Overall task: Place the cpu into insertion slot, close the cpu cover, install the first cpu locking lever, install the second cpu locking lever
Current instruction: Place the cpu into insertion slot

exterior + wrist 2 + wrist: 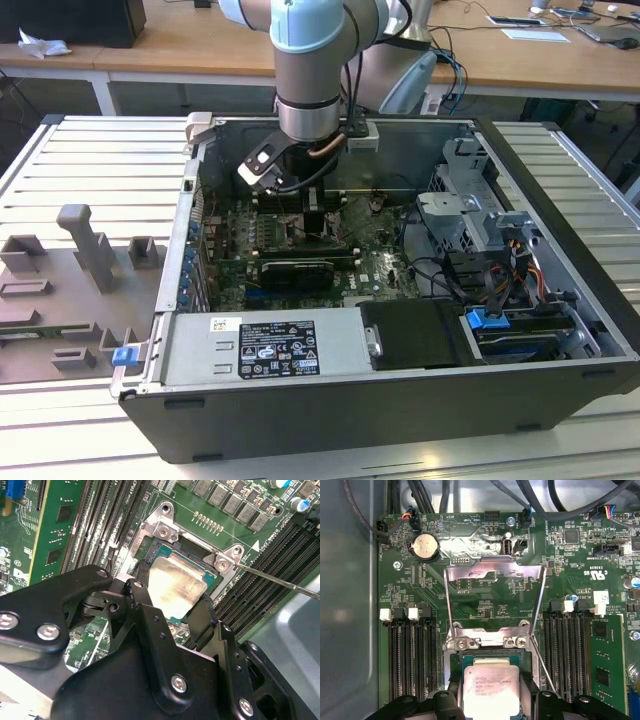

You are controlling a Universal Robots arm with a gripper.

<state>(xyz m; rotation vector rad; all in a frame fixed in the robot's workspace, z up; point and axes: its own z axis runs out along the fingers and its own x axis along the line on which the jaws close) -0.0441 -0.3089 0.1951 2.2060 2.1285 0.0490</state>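
In both wrist views the cpu point(175, 582) point(492, 690), a thin square chip with a pale metal face, lies in or just over the insertion slot point(150, 547) point(451, 662), whose metal rim frames it on the green board. My gripper point(170, 602) point(491, 702) is shut on the cpu, one black finger against each of two opposite edges. The cpu cover point(495, 572), a silver frame with a cut-out middle, is swung open away from the socket. A thin wire lever point(280, 582) point(542, 665) stands free beside the slot. In the exterior view the gripper point(315, 215) reaches down into the open computer case point(150, 360).
Long black memory slots point(412, 660) point(567, 650) flank the socket on both sides. A green memory module point(50, 535) stands nearby. Cables point(450, 275) and drive bays point(500, 240) fill the case toward the exterior view's right. Grey fixtures point(90, 250) sit outside toward the left.
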